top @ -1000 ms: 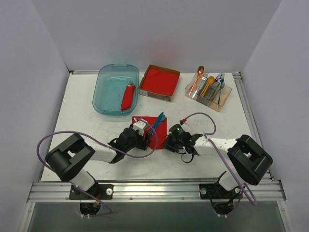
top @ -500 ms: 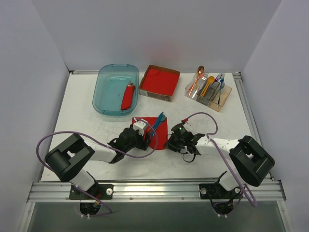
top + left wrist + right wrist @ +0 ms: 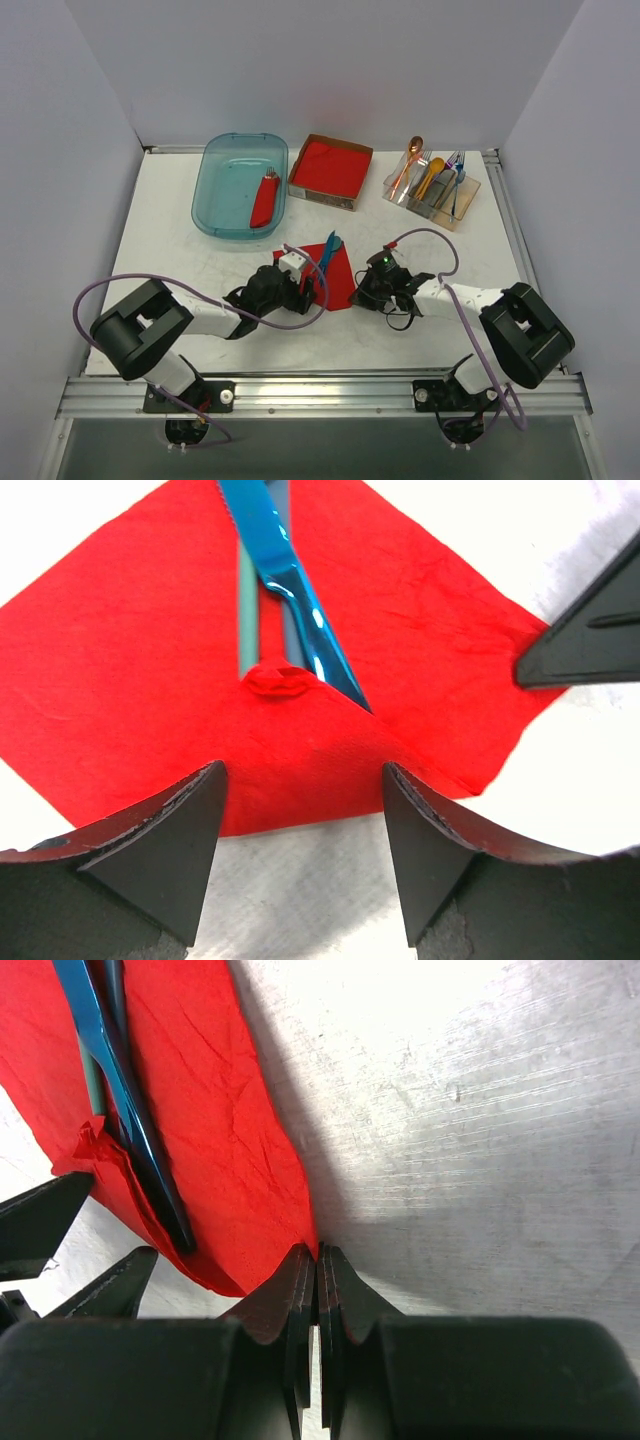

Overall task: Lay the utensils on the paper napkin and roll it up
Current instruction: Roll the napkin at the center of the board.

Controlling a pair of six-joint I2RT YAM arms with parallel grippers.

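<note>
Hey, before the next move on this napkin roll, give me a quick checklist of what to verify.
1. Utensils on the paper napkin: ok, the blue knife and teal handle lie side by side on it.
2. Near corner folded over their ends: ok.
3. Left pincer open, straddling that fold: ok.
4. Right pincer shut at the napkin's side edge: ok.
5. Right pincer actually gripping paper: cannot tell.

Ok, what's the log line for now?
left gripper open | right gripper shut on paper napkin edge | utensils on napkin
</note>
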